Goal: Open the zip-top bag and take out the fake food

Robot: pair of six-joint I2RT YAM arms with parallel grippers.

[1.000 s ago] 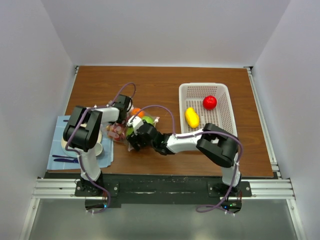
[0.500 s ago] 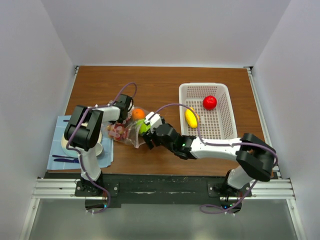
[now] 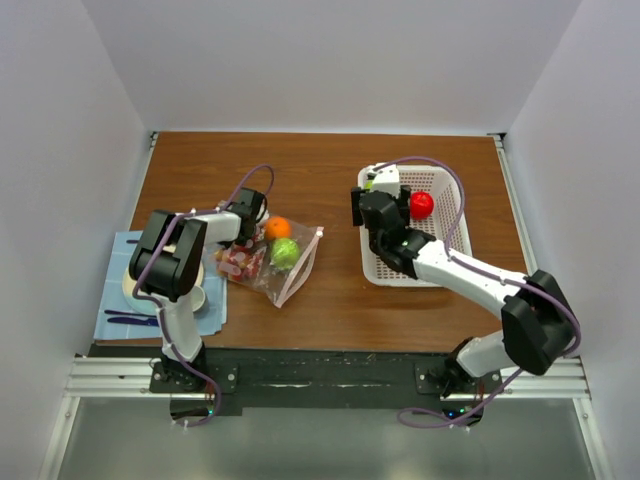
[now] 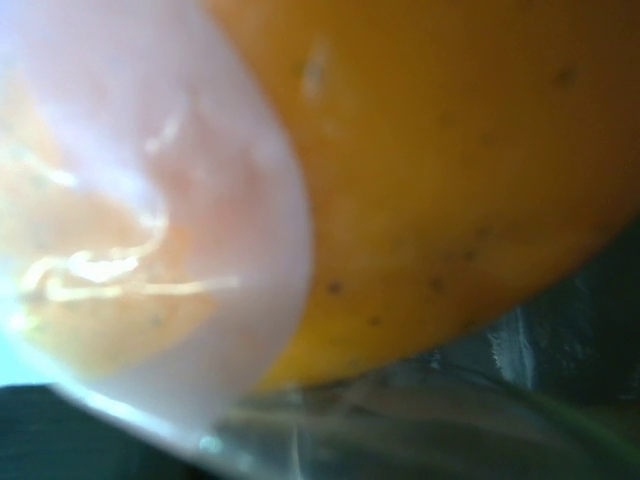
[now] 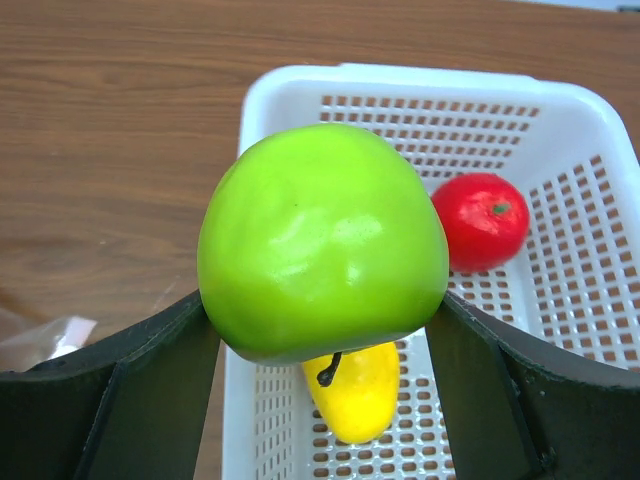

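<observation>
The clear zip-top bag [image 3: 275, 265] lies left of centre, mouth toward the right, holding an orange [image 3: 277, 228], a green apple [image 3: 285, 252] and red grapes [image 3: 238, 262]. My left gripper [image 3: 249, 213] is shut on the bag's far-left corner. Its wrist view is filled by the orange [image 4: 450, 170] behind bag film [image 4: 150, 250], and its fingers are hidden. My right gripper [image 3: 373, 188] hangs over the white basket's [image 3: 447, 180] left end, shut on another green apple [image 5: 322, 240]. Below it lie a red apple [image 5: 483, 221] and a yellow piece [image 5: 355, 395].
A blue cloth [image 3: 113, 305] at the near left carries a beige plate [image 3: 133, 285] and a white cup [image 3: 196, 297], partly under my left arm. The basket [image 5: 420, 85] stands at the right of the brown table [image 3: 330, 170]. White walls close in three sides.
My right arm drew a green apple out of the bag and swung it right and away, over the basket. The bag has settled flat; the left arm has not moved.
</observation>
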